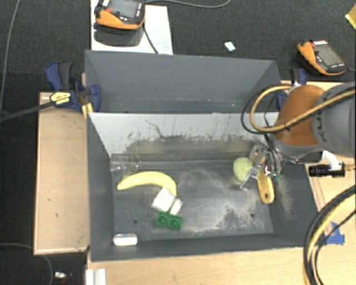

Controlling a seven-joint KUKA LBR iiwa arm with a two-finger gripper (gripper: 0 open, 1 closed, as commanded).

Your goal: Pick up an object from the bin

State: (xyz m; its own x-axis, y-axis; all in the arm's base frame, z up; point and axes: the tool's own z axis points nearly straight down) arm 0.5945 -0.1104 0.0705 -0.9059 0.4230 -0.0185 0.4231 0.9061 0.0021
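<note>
Nothing in the frame is showing text, a brand or a number that can be read. The orange-and-black handheld device point(118, 14) at the upper left is showing a dark face with marks too small to make out. The second orange device point(322, 57) at the upper right is doing the same. The white sheet point(159, 33) beside the first is looking blank.

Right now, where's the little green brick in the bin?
In the camera view, the green brick lies left of centre near the lower edge of the bin, just below a white block and the banana.
</note>
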